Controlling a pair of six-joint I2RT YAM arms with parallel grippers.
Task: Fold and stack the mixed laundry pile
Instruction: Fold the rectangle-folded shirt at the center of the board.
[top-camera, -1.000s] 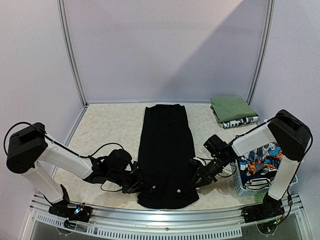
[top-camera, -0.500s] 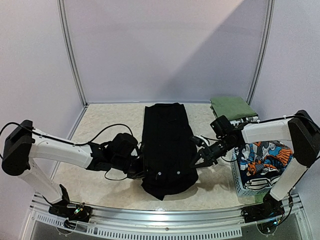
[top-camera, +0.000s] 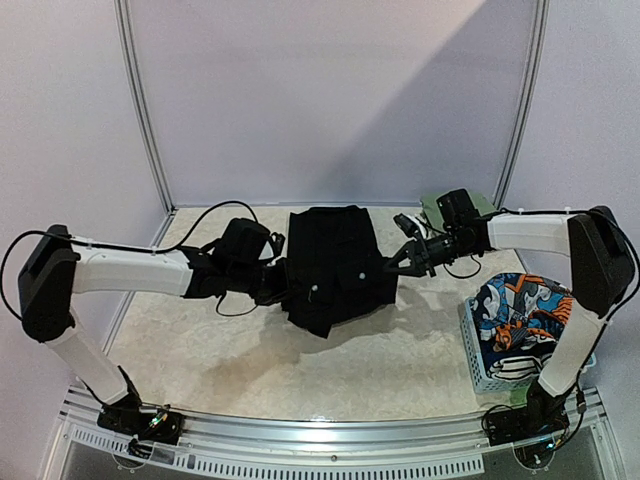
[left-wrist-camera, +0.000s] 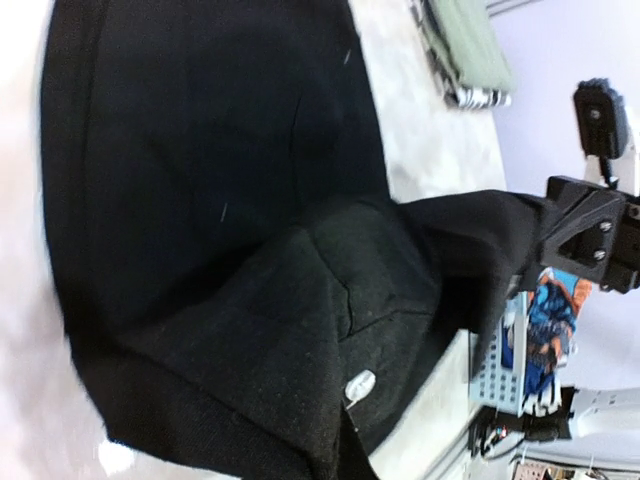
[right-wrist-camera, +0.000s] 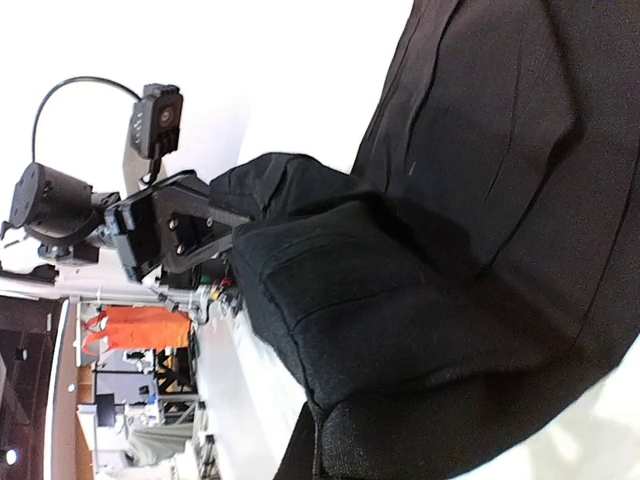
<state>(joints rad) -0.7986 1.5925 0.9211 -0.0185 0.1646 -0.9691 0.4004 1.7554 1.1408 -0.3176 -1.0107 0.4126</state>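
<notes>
One black garment (top-camera: 335, 250) lies lengthwise at the middle of the table (top-camera: 400, 350). Its far part is flat on the beige surface, and its near end is raised and doubled back over the rest, sagging in a loose fold between two grippers. The left gripper (top-camera: 284, 292) is at the fold's 9 o'clock edge with its jaws pinched tight on the cloth. The right wrist view shows those dark fingers (right-wrist-camera: 235, 205) clamped on a bunched corner. The right gripper (top-camera: 392, 266) is at the 3 o'clock edge, likewise closed hard on the fabric. From the left wrist view its fingers (left-wrist-camera: 560, 222) grip a stretched black flap. Both arms reach in well above the table from opposite sides, roughly level with each other across the garment. Two small pale specks show on the raised fold in the top view. At about 4 o'clock from the garment, well apart from it, stands one pale blue lattice basket (top-camera: 482, 368). In it is one orange-blue-white cartoon-print garment (top-camera: 525, 305), heaped above the rim. At about 1 o'clock, near the back right corner, lies one folded green cloth (top-camera: 432, 208), partly hidden behind the right arm. The left wrist view shows one black-and-white striped piece (left-wrist-camera: 478, 97) directly under that cloth.
</notes>
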